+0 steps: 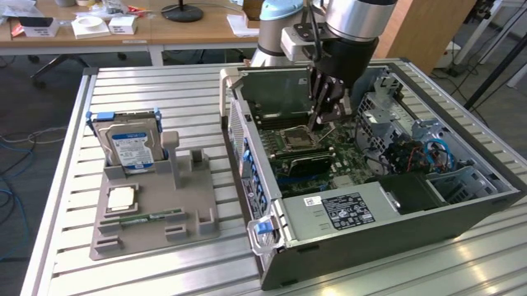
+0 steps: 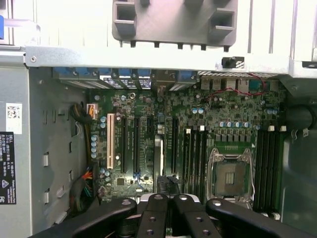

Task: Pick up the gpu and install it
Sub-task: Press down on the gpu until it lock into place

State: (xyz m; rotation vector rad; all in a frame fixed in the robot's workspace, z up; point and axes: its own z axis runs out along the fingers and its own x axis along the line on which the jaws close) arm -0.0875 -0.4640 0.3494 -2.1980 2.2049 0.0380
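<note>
Slatted metal desk [image 1: 148,86] carries an open computer case [image 1: 395,234]. Inside, the claw [image 1: 319,123] has its fingers together over the motherboard. The gpu [image 1: 303,164] stands on edge at its six o'clock. The power supply label [image 1: 350,211] is too small to read.

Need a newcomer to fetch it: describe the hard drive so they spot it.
Beside the open computer case sits a grey holder. The hard drive stands upright at its far end, silver with a blue-white label, unlike the square chip and green memory stick lying nearer.
</note>
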